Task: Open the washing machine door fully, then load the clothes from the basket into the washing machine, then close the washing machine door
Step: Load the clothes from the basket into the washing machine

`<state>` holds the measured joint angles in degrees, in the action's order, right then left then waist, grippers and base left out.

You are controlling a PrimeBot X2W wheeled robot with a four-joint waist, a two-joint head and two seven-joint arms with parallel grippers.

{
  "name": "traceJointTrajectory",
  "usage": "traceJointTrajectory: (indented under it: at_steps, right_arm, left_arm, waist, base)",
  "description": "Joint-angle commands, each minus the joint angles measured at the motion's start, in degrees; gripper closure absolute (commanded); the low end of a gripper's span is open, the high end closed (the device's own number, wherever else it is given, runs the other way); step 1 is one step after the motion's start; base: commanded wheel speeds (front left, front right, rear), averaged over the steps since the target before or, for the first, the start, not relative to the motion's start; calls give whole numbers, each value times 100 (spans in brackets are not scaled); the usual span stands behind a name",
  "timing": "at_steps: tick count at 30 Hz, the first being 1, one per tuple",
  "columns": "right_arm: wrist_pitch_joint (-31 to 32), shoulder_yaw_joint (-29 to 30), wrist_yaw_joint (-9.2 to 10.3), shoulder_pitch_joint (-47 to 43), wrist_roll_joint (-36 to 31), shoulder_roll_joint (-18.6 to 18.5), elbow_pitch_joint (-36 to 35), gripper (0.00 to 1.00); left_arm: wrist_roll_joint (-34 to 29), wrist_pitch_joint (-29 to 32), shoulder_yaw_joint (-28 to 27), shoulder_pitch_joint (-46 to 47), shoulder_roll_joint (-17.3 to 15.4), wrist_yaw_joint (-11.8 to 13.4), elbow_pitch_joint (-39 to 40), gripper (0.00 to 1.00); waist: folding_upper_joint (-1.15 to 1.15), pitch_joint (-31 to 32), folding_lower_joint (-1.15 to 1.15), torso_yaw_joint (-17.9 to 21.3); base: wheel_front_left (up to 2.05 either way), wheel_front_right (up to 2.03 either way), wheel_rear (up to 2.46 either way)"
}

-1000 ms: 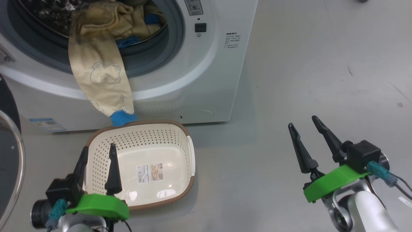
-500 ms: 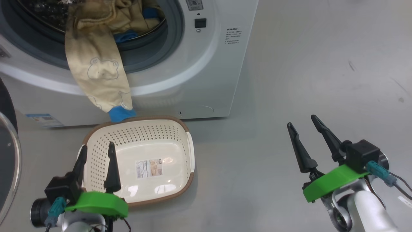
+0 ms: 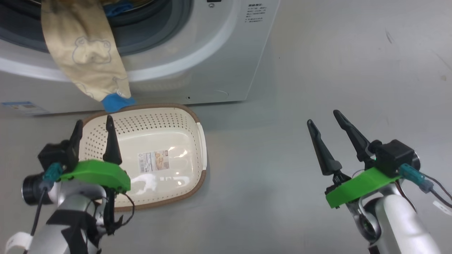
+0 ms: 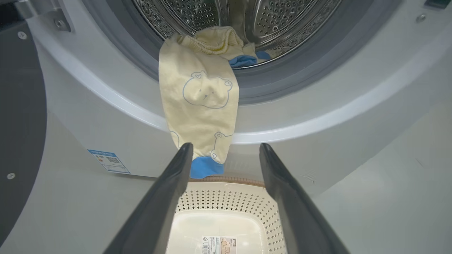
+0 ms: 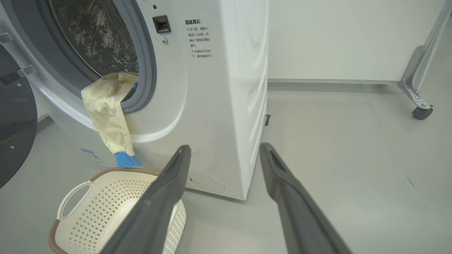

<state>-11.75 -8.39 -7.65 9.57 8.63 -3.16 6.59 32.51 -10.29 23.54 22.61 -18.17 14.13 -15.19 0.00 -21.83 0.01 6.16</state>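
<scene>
The washing machine [image 3: 219,53] stands open, its door [image 4: 21,106] swung out to the left, dark in the right wrist view too [image 5: 14,116]. One of the clothes, a cream garment [image 3: 84,56] with a blue cuff, hangs out of the drum over the grey gasket, down to the basket's far rim; more cream and blue fabric lies inside [image 4: 226,46]. The basket [image 3: 166,134] sits empty on the floor before the machine. My left gripper [image 3: 93,120] is open above the basket's left edge, pointing at the hanging garment [image 4: 199,106]. My right gripper [image 3: 322,117] is open over bare floor to the right.
Grey floor spreads to the right of the machine. A white panel on a metal leg with a caster wheel [image 5: 420,113] stands behind at the far right. A blue label [image 3: 21,106] marks the machine's lower left front.
The head camera has tilted, so the machine and basket sit higher and further left in the picture. My left gripper has crept forward over the basket's left edge. Both grippers stay open.
</scene>
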Motion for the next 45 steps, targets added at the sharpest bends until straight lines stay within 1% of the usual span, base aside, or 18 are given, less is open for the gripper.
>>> traceJointTrajectory:
  at_steps: [1,12,14,19,27,33,34,35,36,37,45]
  right_arm:
    - [-103,-136,16,179,42,-15,-157,0]
    - [-278,-355,16,660,224,6,45,0]
    - [-287,-372,16,698,245,8,67,0]
    - [-319,-501,16,884,379,20,185,0]
    - [-323,-579,16,968,595,26,116,0]
    - [-324,-628,16,990,690,27,94,0]
    - [-324,-636,16,997,702,27,89,0]
    - [-324,-641,16,1004,713,27,86,0]
    - [-324,-645,16,1010,724,27,84,0]
    - [-324,-648,16,1016,735,27,84,0]
    - [-324,-606,16,1023,765,28,129,0]
  left_arm:
    - [17,59,-196,346,-126,308,-7,0]
    - [66,364,-159,1737,-172,-132,-1586,0]
    - [65,394,-153,1847,-179,-162,-1722,0]
    - [76,476,-161,2452,-251,-331,-2425,0]
    - [86,429,-187,3042,-350,-491,-3124,0]
    - [139,330,-244,3287,-369,-511,-3484,0]
    - [150,331,-251,3322,-379,-520,-3542,4]
    - [157,321,-256,3356,-387,-529,-3592,53]
    - [169,307,-264,3385,-389,-537,-3638,96]
    - [176,296,-265,3407,-389,-547,-3681,100]
    - [224,253,-224,3468,-354,-652,-3880,100]
  waist:
    - [0,-254,-1,97]
    - [0,-969,-1,447]
    - [0,-1025,-1,485]
    - [0,-1332,-1,735]
    - [0,-1513,-1,938]
    - [0,-1548,-1,1025]
    - [0,-1557,-1,1036]
    - [0,-1566,-1,1045]
    - [0,-1572,-1,1053]
    - [0,-1576,-1,1062]
    - [0,-1573,-1,1032]
  base:
    - [0,0,0]
    - [0,0,0]
    - [0,0,0]
    - [0,0,0]
    - [0,0,0]
    - [0,0,0]
    - [0,0,0]
    - [0,0,0]
    - [0,0,0]
    - [0,0,0]
    - [0,0,0]
